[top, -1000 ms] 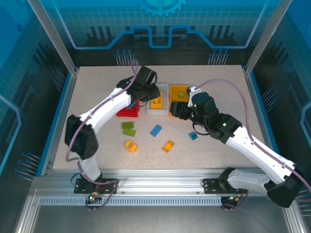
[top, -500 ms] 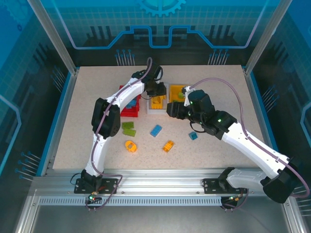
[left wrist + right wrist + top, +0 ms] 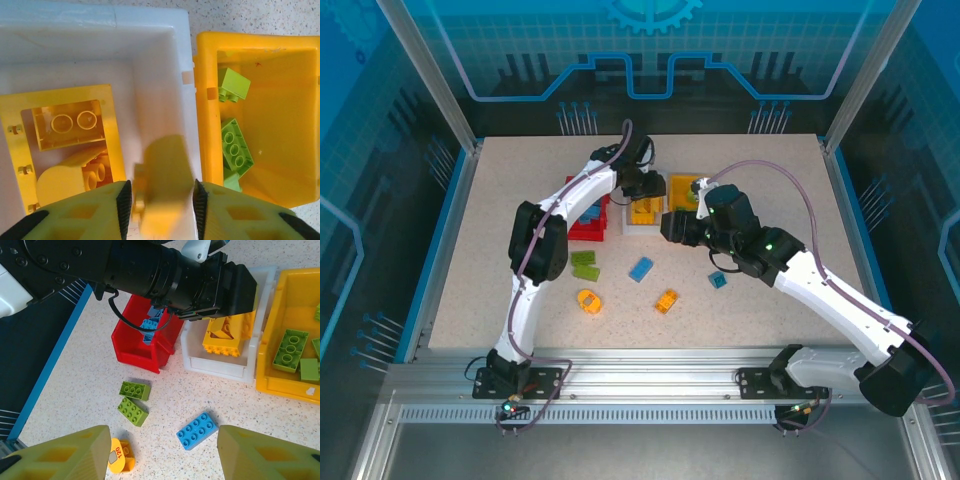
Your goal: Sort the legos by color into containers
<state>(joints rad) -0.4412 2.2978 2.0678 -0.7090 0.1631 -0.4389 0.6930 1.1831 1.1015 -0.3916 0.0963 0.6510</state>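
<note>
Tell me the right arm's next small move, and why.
Probably lower the right gripper onto the blue brick and close on it. Its jaws stand open, the brick lies loose on the table roughly between the fingers in the right wrist view, and the red bin already holds blue pieces.

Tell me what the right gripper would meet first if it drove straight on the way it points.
Probably the blue lego, lying flat on the table just right of the line between the open fingers of the right gripper. Depth is unclear; it may touch bare table beside it instead.
</note>
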